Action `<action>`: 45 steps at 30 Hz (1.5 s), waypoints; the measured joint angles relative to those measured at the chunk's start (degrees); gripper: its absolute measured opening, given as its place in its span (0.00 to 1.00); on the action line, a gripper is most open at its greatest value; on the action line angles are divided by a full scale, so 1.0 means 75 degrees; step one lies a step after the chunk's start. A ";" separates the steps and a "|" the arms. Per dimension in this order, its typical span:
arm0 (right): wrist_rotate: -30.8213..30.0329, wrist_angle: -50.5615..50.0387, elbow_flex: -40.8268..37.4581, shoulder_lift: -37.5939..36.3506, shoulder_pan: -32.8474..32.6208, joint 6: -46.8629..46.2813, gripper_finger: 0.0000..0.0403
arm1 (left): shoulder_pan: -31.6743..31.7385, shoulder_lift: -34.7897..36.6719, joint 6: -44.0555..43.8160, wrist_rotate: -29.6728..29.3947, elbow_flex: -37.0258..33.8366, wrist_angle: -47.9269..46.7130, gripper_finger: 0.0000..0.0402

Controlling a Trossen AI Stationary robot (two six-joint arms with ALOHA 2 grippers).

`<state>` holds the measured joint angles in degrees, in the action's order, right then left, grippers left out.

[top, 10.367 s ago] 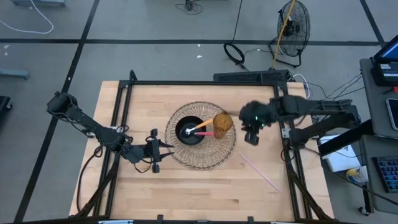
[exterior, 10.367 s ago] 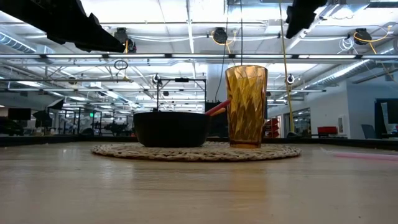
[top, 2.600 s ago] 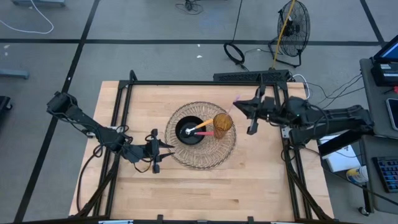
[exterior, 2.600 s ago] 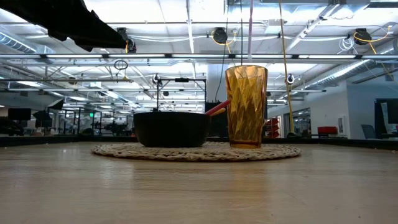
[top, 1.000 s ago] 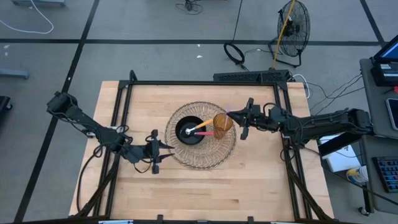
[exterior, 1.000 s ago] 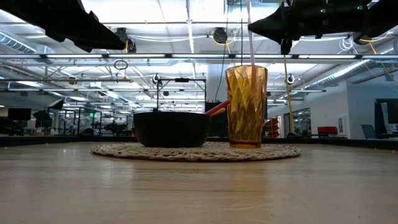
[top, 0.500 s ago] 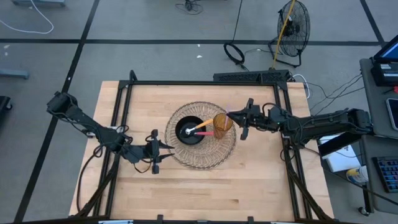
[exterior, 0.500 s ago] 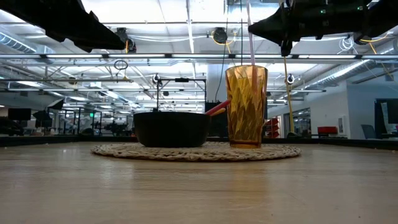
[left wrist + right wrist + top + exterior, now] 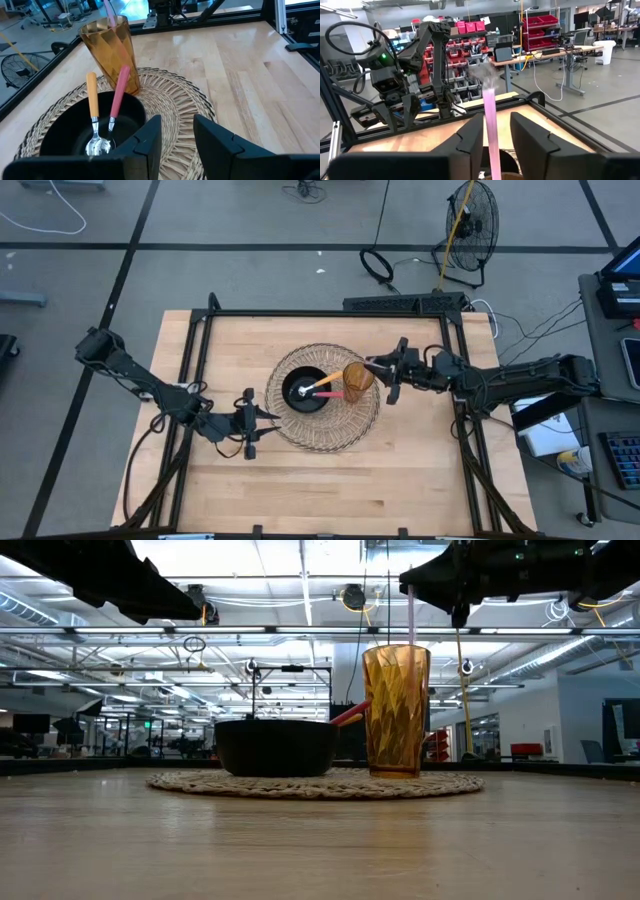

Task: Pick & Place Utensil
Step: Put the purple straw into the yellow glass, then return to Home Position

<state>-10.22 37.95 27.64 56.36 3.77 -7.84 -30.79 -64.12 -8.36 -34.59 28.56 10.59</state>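
Observation:
A thin pink straw (image 9: 410, 618) stands upright over the amber ribbed cup (image 9: 396, 710), its lower end at the cup's mouth. My right gripper (image 9: 385, 370), opening around the straw, hovers just right of the cup (image 9: 358, 378). The cup stands on a round woven mat (image 9: 335, 430) beside a black bowl (image 9: 305, 391). An orange-handled utensil (image 9: 91, 102) and a pink-handled one (image 9: 117, 95) lie in the bowl, handles leaning on its rim. My left gripper (image 9: 177, 145) is open and hovers at the mat's left edge (image 9: 262, 420). My right gripper is letting go of the pink straw partway up its length (image 9: 491, 131) between its two fingers. It comes in level from the table's right side, with the fingers across the straw. The straw hangs upright below the fingers, and its lower end (image 9: 410, 640) dips into the cup's mouth.
A dark frame (image 9: 300, 313) runs along the table's far edge and sides. Bare wood (image 9: 330, 490) lies on the near side of the mat. Beyond the far edge, a fan (image 9: 470, 220) and cables sit on the floor.
The right gripper has turned and moved in close to the cup. The straw has been picked up from the table and now stands upright over the cup's mouth.

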 joint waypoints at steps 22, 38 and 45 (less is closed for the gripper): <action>0.0989 -0.0426 0.0265 -0.2654 -0.0006 0.1163 0.41 | -0.0001 0.0000 0.2503 -0.0202 0.0000 0.2394 0.30; 0.1781 -0.4344 0.0265 -0.4832 -0.0020 0.1520 0.40 | 0.2174 0.0677 0.3150 0.1025 0.0000 0.3429 0.30; 0.1777 -0.5116 0.0253 -0.4824 -0.0020 0.1683 0.39 | 0.3777 0.0825 0.2609 0.2891 0.0000 0.3110 0.30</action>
<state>3.11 -0.42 29.53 20.18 3.62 4.78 -2.45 -57.93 11.21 -12.91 28.56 33.92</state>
